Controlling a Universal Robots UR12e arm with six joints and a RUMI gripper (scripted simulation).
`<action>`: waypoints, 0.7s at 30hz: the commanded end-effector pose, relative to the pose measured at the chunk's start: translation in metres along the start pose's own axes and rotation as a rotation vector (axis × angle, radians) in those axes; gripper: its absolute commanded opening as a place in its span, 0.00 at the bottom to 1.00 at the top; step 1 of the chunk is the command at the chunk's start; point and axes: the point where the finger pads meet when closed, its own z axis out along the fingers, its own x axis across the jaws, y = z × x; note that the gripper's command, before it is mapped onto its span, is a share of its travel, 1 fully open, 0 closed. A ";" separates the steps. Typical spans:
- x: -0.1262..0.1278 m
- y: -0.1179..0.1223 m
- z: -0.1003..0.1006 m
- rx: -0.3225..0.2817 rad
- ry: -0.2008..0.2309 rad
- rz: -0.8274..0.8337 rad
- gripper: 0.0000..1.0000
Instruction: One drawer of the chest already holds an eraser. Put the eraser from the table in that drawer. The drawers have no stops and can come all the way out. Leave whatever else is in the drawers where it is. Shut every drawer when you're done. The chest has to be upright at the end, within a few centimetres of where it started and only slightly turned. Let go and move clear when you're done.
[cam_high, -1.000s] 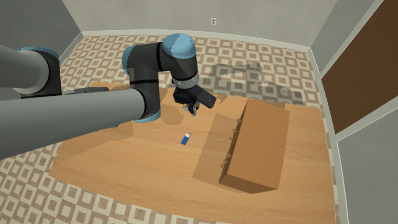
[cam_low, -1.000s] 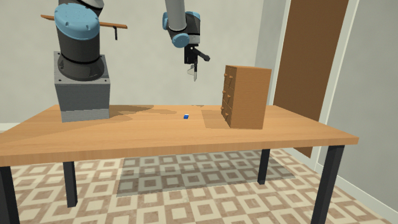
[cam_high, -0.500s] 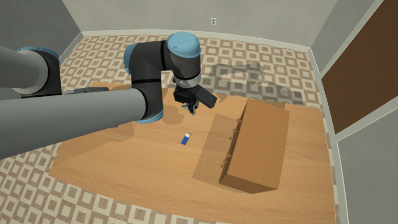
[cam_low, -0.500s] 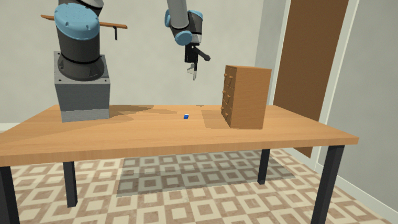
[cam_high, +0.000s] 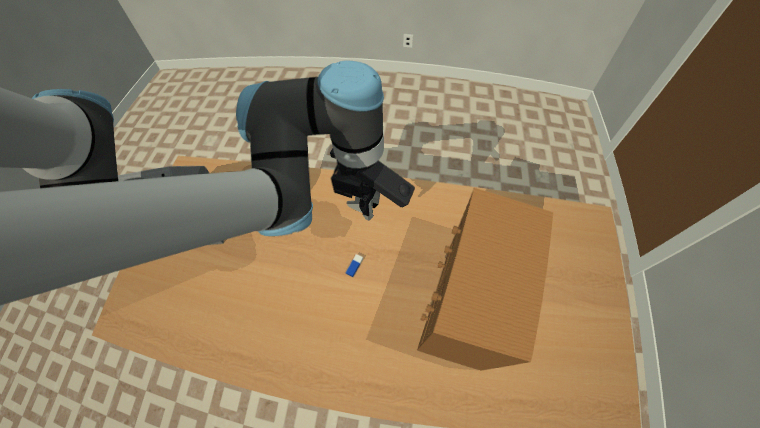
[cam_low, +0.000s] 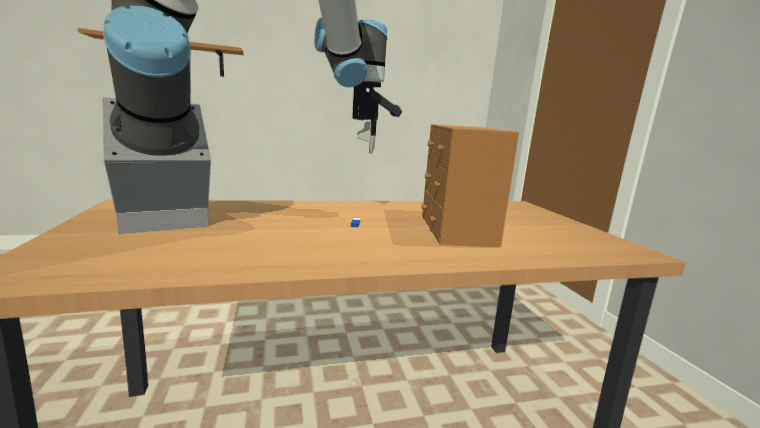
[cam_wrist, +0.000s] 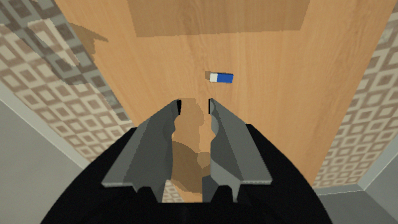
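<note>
The two-jaw gripper (cam_high: 368, 213) (cam_low: 370, 148) (cam_wrist: 194, 100) is in the air above the wooden table (cam_high: 255, 324) (cam_low: 319, 260) (cam_wrist: 270, 125), and its fingertips point down. Its two fingers stand a little apart, with nothing between them (in the wrist view one sees the wood through the gap). The blue-and-white eraser (cam_high: 354, 264) (cam_low: 355, 222) (cam_wrist: 221, 77) lies flat on the table, in front of the drawer side of the wooden chest (cam_high: 494, 276) (cam_low: 478, 186) and apart from it. The chest stands upright, and its six knobbed drawers look all shut. Which drawer has the other eraser inside, I cannot tell.
</note>
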 end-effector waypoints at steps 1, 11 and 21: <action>0.000 0.000 -0.001 0.001 0.000 0.000 0.20; 0.080 -0.008 -0.023 -0.001 -0.003 0.001 0.20; 0.155 -0.002 -0.042 0.001 -0.001 0.000 0.20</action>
